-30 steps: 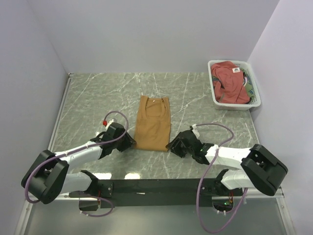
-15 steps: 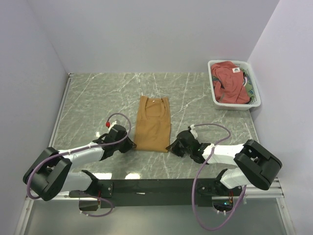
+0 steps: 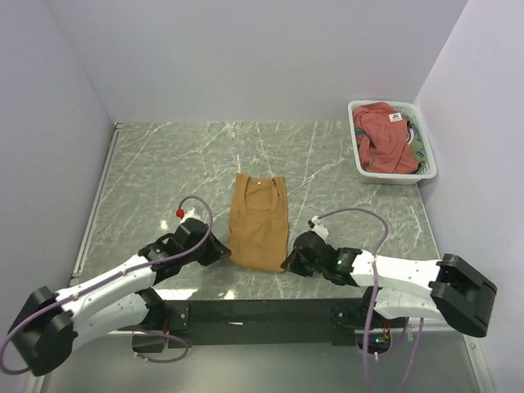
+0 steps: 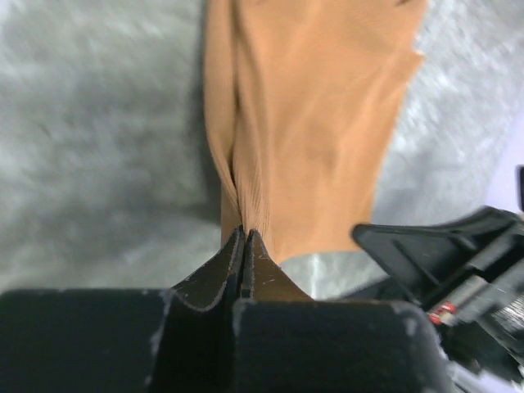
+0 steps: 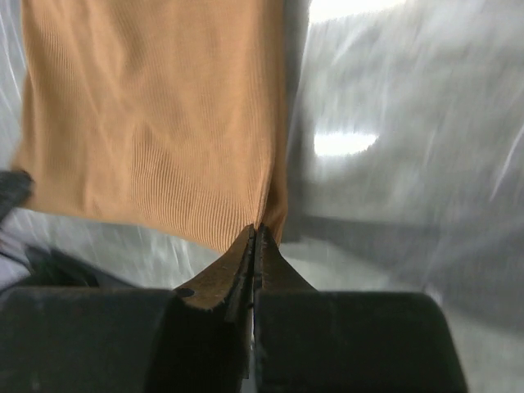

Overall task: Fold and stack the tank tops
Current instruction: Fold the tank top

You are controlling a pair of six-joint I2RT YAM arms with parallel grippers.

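Gripping the tan-brown tank top [image 3: 259,219] at its near hem, left corner clamped in the left tool [image 3: 218,249], right corner in the right tool [image 3: 288,262]. Lies spread on the tabletop [image 3: 164,164] ahead of and between both tools. Heaped in the white basket [image 3: 393,178] far beyond the right tool: the rust-red tank top [image 3: 381,135].

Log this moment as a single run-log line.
left gripper: shut on tan tank top, left hem corner | right gripper: shut on its right hem corner | red tank top: in basket
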